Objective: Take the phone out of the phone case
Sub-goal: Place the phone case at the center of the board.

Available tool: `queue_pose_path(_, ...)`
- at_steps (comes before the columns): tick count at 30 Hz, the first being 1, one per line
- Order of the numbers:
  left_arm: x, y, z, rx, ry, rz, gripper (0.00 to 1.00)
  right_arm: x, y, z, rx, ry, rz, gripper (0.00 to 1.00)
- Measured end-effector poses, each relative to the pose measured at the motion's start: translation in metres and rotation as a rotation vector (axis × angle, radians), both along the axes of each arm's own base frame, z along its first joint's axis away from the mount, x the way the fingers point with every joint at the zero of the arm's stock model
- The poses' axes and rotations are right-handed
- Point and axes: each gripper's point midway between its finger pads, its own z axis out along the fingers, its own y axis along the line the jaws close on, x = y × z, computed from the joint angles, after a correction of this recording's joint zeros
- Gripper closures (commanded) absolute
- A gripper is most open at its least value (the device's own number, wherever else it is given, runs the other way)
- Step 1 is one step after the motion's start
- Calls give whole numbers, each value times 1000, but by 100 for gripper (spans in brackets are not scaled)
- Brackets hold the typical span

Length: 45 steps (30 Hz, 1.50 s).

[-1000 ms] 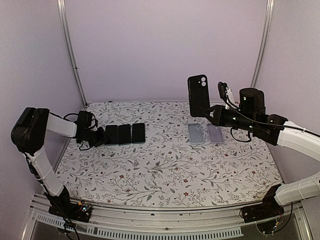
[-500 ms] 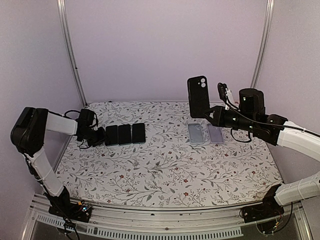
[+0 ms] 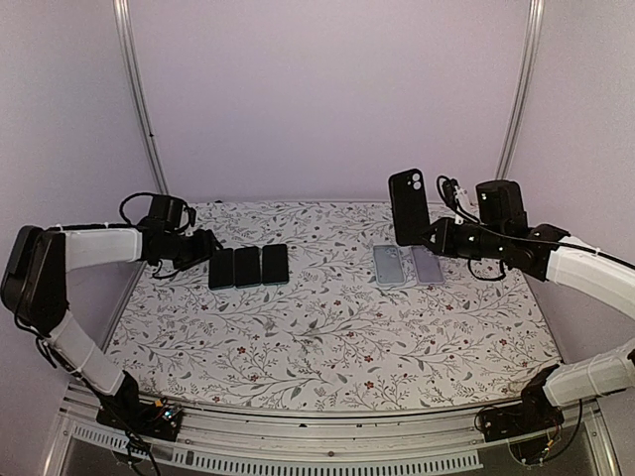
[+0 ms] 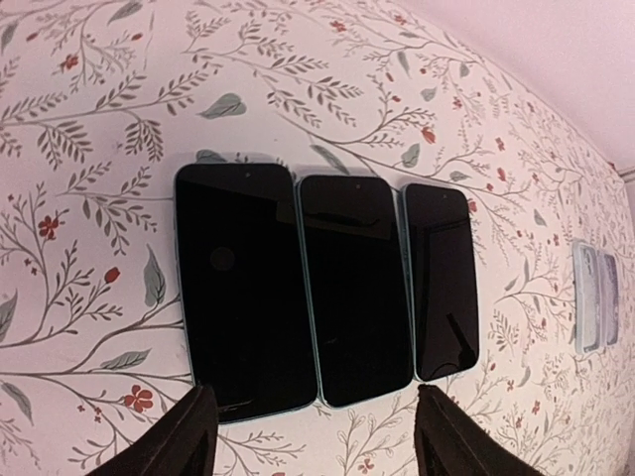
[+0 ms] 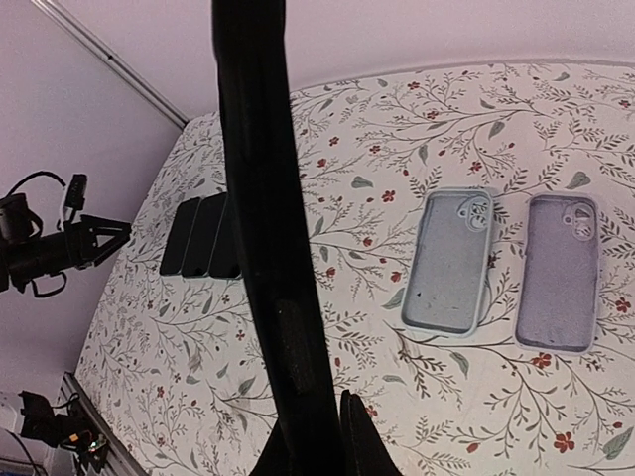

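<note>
My right gripper is shut on a black phone case and holds it upright in the air above the back right of the table. In the right wrist view the case shows edge-on, and I cannot tell whether a phone is in it. Three black phones lie side by side, screens up, at the back left. They also show in the left wrist view. My left gripper is open and empty, raised just left of the phones, with its fingertips spread wide.
Two empty cases lie flat below the right gripper: a grey-blue one and a lilac one. Both show in the right wrist view, grey-blue and lilac. The table has a floral cloth. Metal frame posts stand at the back corners.
My left gripper has lifted up and drawn back from the phones. My right gripper has moved the black case a little to the right.
</note>
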Motion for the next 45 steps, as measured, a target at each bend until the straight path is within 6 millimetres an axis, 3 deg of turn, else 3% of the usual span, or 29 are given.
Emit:
queue_pose_path(9, -3, -25, 46, -66, -100, -97, 10, 27, -69, -56, -105, 144, -149, 100)
queue_pose_path(14, -9, -35, 63, -102, -131, -147, 1, 35, -110, -81, -154, 215, -218, 100)
queue_pose_path(18, -14, -42, 75, -129, -156, -186, 1, 40, -134, -100, -180, 267, -251, 100)
queue_pose_path(29, -22, -53, 95, -156, -201, -255, 1, 43, -174, -160, -251, 438, -289, 100)
queue_pose_path(40, -26, -57, 94, -156, -205, -296, 1, 74, -193, -185, -244, 505, -267, 100)
queue_pose_path(45, -28, -59, 94, -165, -202, -309, 1, 77, -207, -196, -212, 553, -271, 89)
